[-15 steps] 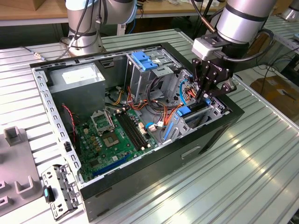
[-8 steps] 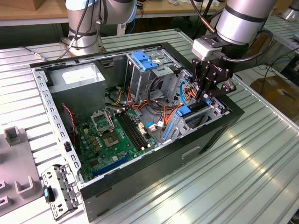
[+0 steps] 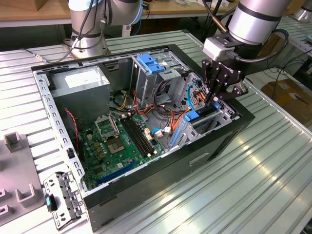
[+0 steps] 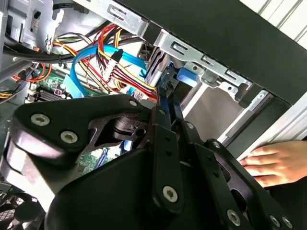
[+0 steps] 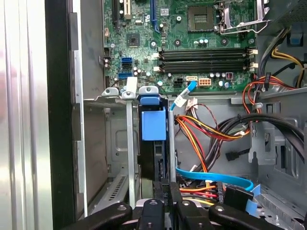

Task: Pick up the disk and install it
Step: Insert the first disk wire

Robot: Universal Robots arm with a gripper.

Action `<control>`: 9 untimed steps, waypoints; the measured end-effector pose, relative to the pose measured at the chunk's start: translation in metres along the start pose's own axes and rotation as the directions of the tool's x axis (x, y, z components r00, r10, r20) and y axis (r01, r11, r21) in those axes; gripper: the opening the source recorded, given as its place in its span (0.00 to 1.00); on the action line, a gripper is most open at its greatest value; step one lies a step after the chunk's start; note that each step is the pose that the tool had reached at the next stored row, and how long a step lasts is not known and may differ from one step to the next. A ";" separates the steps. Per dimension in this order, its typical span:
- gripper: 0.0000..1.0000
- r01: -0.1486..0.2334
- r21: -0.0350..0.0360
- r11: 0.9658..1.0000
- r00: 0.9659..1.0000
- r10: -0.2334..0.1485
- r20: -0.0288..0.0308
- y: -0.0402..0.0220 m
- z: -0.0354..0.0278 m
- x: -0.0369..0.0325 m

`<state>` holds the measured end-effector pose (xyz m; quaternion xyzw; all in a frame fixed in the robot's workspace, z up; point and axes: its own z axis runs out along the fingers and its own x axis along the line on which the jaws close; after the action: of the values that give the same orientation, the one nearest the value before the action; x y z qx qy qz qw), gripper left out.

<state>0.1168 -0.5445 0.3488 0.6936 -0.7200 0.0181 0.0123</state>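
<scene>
1. One black gripper (image 3: 213, 99) reaches down into the open computer case (image 3: 161, 170) at the drive bays on the exterior view's right, its fingers drawn close together on the edge of the disk (image 3: 207, 114), which stands on edge in a bay slot.
2. In the first wrist view the disk (image 5: 156, 163) sits upright between two grey bay walls, most of its body dark and hidden; its blue plastic rail (image 5: 153, 122) is the plainest part, and the gripper (image 5: 165, 189) meets its near edge with the fingertips in view at the bottom centre.
3. In the second wrist view the gripper's black linkages cover much of the scene; the gripper (image 4: 168, 108) pinches a thin dark edge beside a blue tab (image 4: 186, 76), and the disk's label cannot be seen.
4. A person's hand (image 4: 276, 163) rests near the case's outer wall in the second wrist view, partly cut off by the frame.
5. The motherboard (image 3: 122, 141) lies in the case floor, with orange, red and yellow cables (image 3: 168, 114) bundled between it and the bays.
6. A grey power supply (image 3: 80, 85) fills the far corner; a metal cage with a blue top (image 3: 151, 68) stands next to it.
</scene>
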 end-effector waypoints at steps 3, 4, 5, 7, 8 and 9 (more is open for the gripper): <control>0.16 0.000 0.000 1.000 1.000 0.000 0.000 -0.0001 0.0001 0.0014; 0.16 0.000 0.000 1.000 1.000 0.000 0.000 -0.0001 0.0000 0.0018; 0.16 0.000 0.000 1.000 1.000 0.000 0.000 -0.0001 0.0001 0.0019; 0.16 0.000 0.000 1.000 1.000 0.000 0.000 0.0001 0.0001 0.0019; 0.16 0.000 0.000 1.000 1.000 0.000 0.001 0.0006 0.0003 0.0019; 0.16 0.000 0.000 1.000 1.000 0.000 0.000 0.0006 0.0003 0.0019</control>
<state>0.1161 -0.5464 0.3486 0.6936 -0.7200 0.0179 0.0121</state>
